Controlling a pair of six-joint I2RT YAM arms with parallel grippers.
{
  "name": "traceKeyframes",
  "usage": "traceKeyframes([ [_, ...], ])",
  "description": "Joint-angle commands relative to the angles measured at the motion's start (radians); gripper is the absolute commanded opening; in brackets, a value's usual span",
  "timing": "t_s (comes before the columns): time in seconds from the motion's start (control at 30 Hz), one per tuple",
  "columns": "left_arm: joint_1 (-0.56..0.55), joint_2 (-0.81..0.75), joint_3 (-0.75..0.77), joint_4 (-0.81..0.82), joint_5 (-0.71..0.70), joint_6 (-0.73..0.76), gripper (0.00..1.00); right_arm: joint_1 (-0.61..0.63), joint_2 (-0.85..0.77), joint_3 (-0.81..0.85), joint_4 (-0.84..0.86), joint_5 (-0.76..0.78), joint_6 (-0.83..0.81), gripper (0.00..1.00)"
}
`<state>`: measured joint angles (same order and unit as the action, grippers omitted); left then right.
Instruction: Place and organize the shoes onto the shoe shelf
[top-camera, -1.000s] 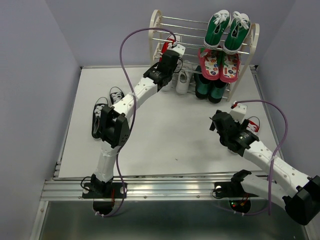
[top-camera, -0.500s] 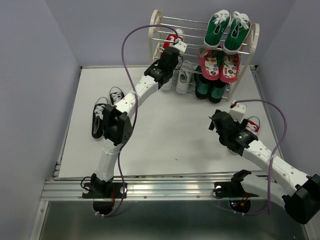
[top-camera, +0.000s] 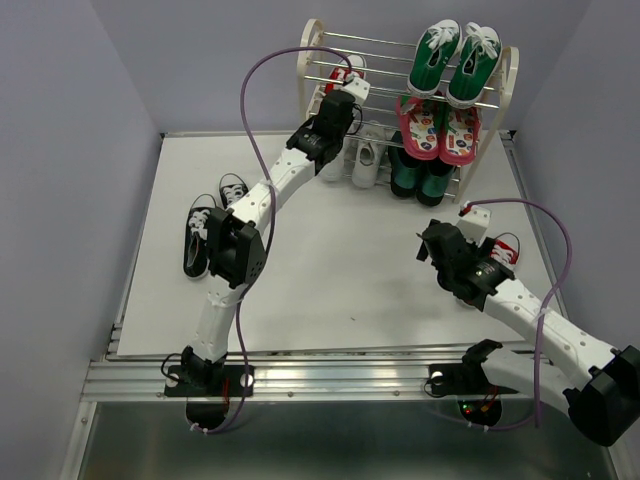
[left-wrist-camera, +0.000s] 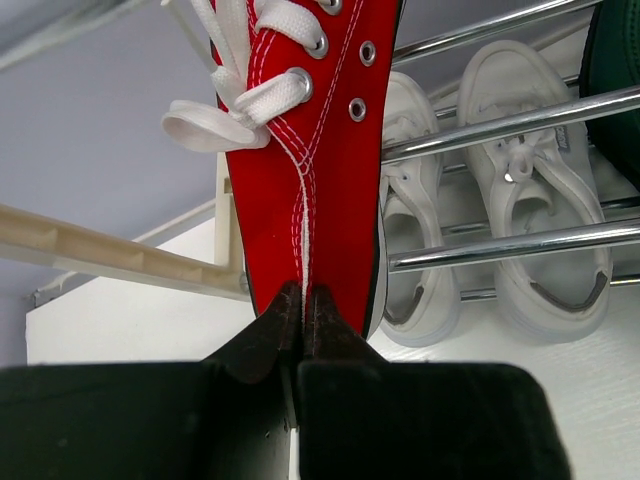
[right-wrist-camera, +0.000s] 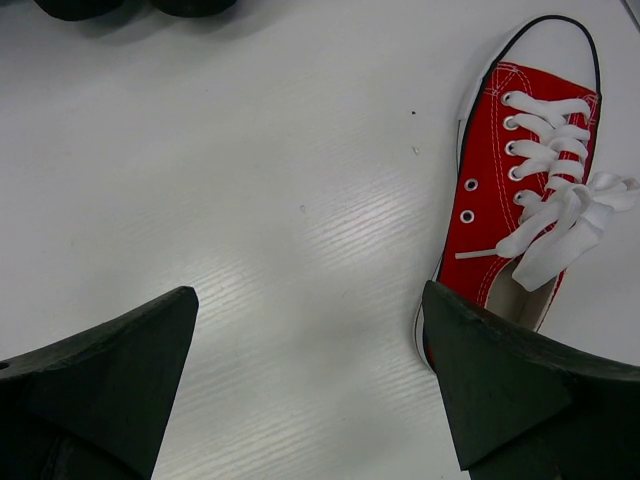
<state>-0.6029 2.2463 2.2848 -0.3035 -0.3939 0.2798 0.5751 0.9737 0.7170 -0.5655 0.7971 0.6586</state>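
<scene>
**A:** What is the left arm doing at the rack?

**B:** The left tool (left-wrist-camera: 303, 310) is pinched narrow on the heel of a red sneaker (left-wrist-camera: 310, 150). The toe points away from it into the left end of the shoe shelf (top-camera: 312, 50), above the white sneakers (left-wrist-camera: 540, 230) on the lowest level. I can't tell whether the sole is resting on the rods yet.

**A:** So what makes this placement go well?

**B:** The rods are thin and the grip is at the heel only. I'd get the sole flat across two rods before letting go, or the toe may dip between them. I'd also tuck the shoe close to the left arched frame, which leaves the slot beside it for its mate.

**A:** Is there anything to watch for?

**B:** The white lace loop hangs off the left side of the shoe, and I think it could catch on the frame. A slow, straight push inward seems safest, and then a straight pull back toward the near side once the tool opens.

**A:** And the other arm?

**B:** The right tool (right-wrist-camera: 308, 300) stands wide and holds nothing. It hovers over the tabletop (top-camera: 330, 270) just beside the second red sneaker (right-wrist-camera: 510, 200), which lies at the right. The same kind of heel grip looks workable there.

**A:** What is left after that?

**B:** The black sneakers (top-camera: 205, 230) sit on the left of the tabletop, not yet shelved.
</scene>
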Motion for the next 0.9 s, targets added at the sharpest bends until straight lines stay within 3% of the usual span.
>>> traceKeyframes([
  [0.0, 0.023, -0.021, 0.090, 0.181, -0.022, 0.007, 0.00, -0.006, 0.002, 0.013, 0.042, 0.004, 0.009, 1.00],
  [0.13, 0.025, -0.016, 0.090, 0.185, -0.037, -0.001, 0.00, -0.006, 0.005, 0.013, 0.042, 0.002, 0.012, 1.00],
  [0.27, 0.025, -0.017, 0.078, 0.193, -0.051, -0.001, 0.23, -0.006, 0.006, 0.012, 0.042, 0.001, 0.013, 1.00],
  [0.4, 0.025, -0.019, 0.065, 0.199, -0.074, -0.008, 0.25, -0.006, 0.006, 0.012, 0.042, -0.001, 0.015, 1.00],
  [0.47, 0.025, -0.019, 0.062, 0.199, -0.080, -0.013, 0.33, -0.006, 0.005, 0.012, 0.042, -0.002, 0.015, 1.00],
  [0.6, 0.025, -0.027, 0.053, 0.193, -0.082, -0.027, 0.37, -0.006, 0.003, 0.012, 0.042, -0.006, 0.015, 1.00],
  [0.8, 0.014, -0.059, 0.018, 0.178, -0.076, -0.031, 0.58, -0.006, -0.012, 0.012, 0.042, -0.025, 0.015, 1.00],
  [0.87, 0.008, -0.073, -0.005, 0.165, -0.063, -0.036, 0.71, -0.006, -0.016, 0.012, 0.042, -0.033, 0.015, 1.00],
])
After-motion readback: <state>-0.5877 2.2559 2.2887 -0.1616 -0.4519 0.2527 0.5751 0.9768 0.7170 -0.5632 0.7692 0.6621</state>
